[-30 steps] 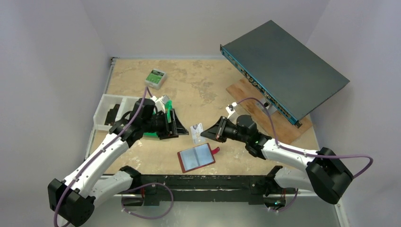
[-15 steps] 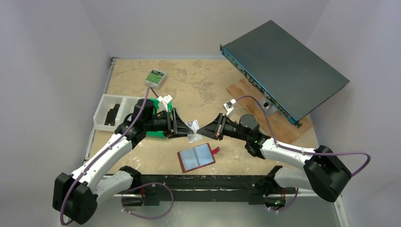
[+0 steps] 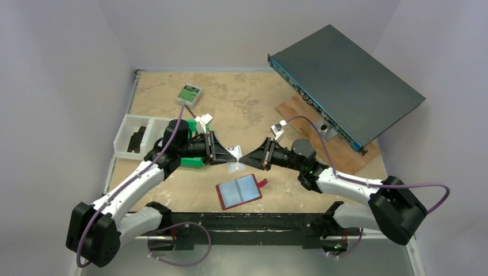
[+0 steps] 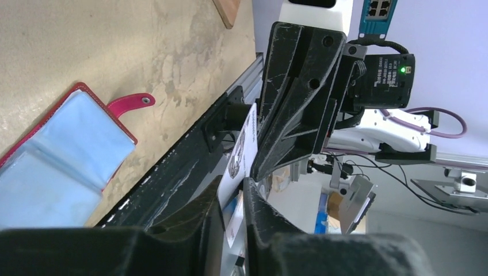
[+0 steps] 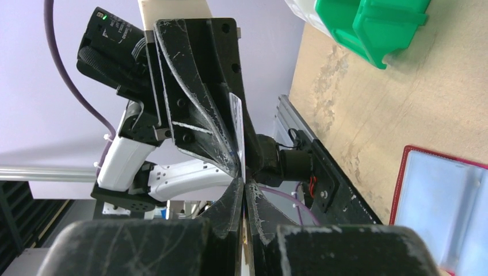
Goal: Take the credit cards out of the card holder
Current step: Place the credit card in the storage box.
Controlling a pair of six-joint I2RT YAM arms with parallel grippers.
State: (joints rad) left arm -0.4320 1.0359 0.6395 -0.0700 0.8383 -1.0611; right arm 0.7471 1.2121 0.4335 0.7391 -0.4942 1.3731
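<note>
Top external: credit card (image 3: 233, 151) out of its pocket, held in mid-air between the two arms, above the tabletop (image 3: 247, 98) and just beyond the card holder (image 3: 239, 191). Pinched along one edge by right fingers (image 3: 256, 155), fully closed. Left fingers (image 3: 221, 154) set narrowly around the opposite edge; cannot tell whether gripping. Card holder open flat, blue pockets up. One card out; further cards inside impossible to tell. Likely mid hand-over.
</note>
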